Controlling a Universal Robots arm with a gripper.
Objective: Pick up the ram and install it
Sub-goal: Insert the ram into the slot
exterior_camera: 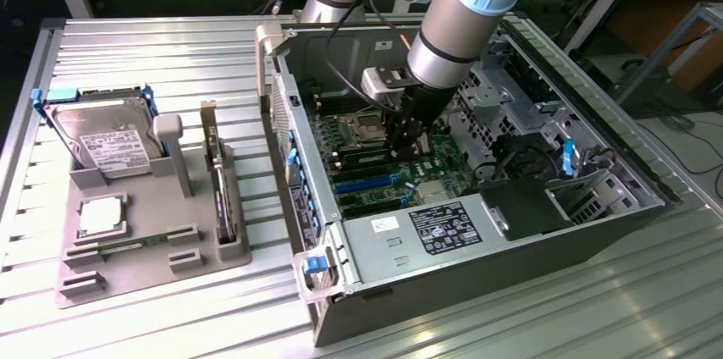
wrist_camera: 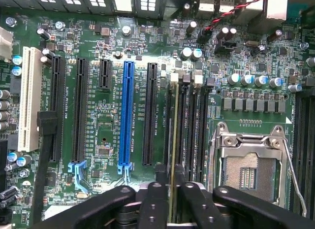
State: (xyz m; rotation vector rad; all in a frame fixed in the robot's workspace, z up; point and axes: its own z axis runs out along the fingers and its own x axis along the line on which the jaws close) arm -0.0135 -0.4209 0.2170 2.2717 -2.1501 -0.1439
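Arm reaches down into the open computer case (exterior_camera: 452, 291), with the gripper (exterior_camera: 405, 143) low over the motherboard (exterior_camera: 435, 164) in the case's middle. In the wrist view the gripper (wrist_camera: 170, 172) straddles the ram (wrist_camera: 173, 120), which is seen edge-on as a thin stick standing upright in a memory slot. That slot is the first of a bank of dark memory slots (wrist_camera: 194, 125), which sits between the black expansion slot (wrist_camera: 150, 113) and the CPU socket (wrist_camera: 248, 175). The fingers (wrist_camera: 161, 189) sit one each side of the stick and look pinched on it, though the contact line is hard to judge from this angle. The blue slot (wrist_camera: 128, 115) and the white slot (wrist_camera: 29, 101) lie further off on the expansion-slot side, and both are empty. On the exterior view's left, well apart from the case, a grey tray (exterior_camera: 135, 274) rests on the metal table (exterior_camera: 147, 54). It holds a hard drive (exterior_camera: 107, 143) upright at the far end, an expansion card (exterior_camera: 220, 190) on edge along its right side, and a CPU chip (exterior_camera: 102, 215) lying flat. A thin green stick (exterior_camera: 113, 246) lies near the tray's near end, possibly a second ram.
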